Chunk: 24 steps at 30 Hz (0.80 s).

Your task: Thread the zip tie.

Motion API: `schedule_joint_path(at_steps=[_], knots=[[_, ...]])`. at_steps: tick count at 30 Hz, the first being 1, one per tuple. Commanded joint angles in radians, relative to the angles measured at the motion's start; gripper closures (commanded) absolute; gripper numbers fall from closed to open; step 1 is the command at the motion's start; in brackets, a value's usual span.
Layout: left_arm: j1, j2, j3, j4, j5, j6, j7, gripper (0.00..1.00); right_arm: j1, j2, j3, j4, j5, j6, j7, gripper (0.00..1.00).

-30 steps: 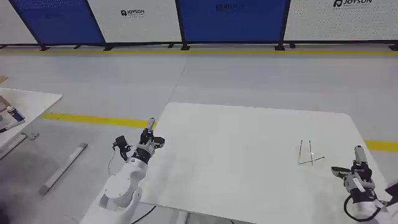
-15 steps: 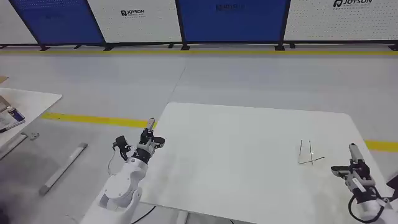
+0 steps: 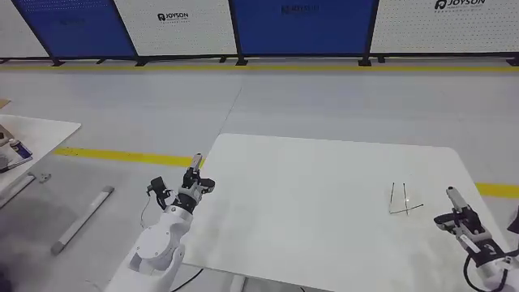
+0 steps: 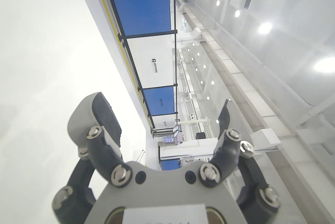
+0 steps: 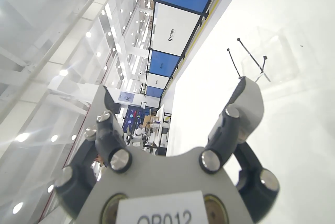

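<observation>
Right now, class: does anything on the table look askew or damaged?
Nothing damaged. One zip tie lies crosswise at the ends of the other two, which lie side by side on the table.

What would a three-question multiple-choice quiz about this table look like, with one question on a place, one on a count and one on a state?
1. Where on the table do the zip ties lie?
A. In its middle
B. Near the right end effector
C. Hanging off its far edge

2. How many zip ties are there?
A. One
B. Five
C. Three

3. What state is the left end effector in?
A. Open and empty
B. Shut on a zip tie
C. Shut on nothing

Answers:
1 B: the top view shows the ties close beside that end effector.
2 C: the right wrist view shows three black strips, each with its own head.
3 A: its fingers stand wide apart with nothing between them.
</observation>
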Motion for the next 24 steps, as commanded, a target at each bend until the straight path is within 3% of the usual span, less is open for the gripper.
schedule_joint_path(at_steps=[1, 4, 9, 14, 20, 22, 24], knots=[[0.0, 0.0, 0.0, 0.0, 0.0, 0.0, 0.0, 0.0, 0.0, 0.0, 0.0, 0.0, 0.0, 0.0, 0.0, 0.0], [0.0, 0.0, 0.0, 0.0, 0.0, 0.0, 0.0, 0.0, 0.009, 0.003, -0.004, 0.006, -0.031, 0.017, 0.024, 0.0], [0.0, 0.0, 0.0, 0.0, 0.0, 0.0, 0.0, 0.0, 0.083, 0.028, 0.025, 0.04, -0.105, -0.016, 0.307, 0.0], [0.0, 0.0, 0.0, 0.0, 0.0, 0.0, 0.0, 0.0, 0.183, 0.048, 0.043, 0.079, -0.148, -0.011, 0.471, 0.0], [0.0, 0.0, 0.0, 0.0, 0.0, 0.0, 0.0, 0.0, 0.326, 0.069, -0.038, 0.135, -0.32, -0.013, 0.646, 0.0], [0.0, 0.0, 0.0, 0.0, 0.0, 0.0, 0.0, 0.0, 0.371, 0.072, -0.064, 0.166, -0.362, 0.003, 0.646, 0.0], [0.0, 0.0, 0.0, 0.0, 0.0, 0.0, 0.0, 0.0, 0.371, 0.072, -0.064, 0.166, -0.362, 0.003, 0.646, 0.0]])
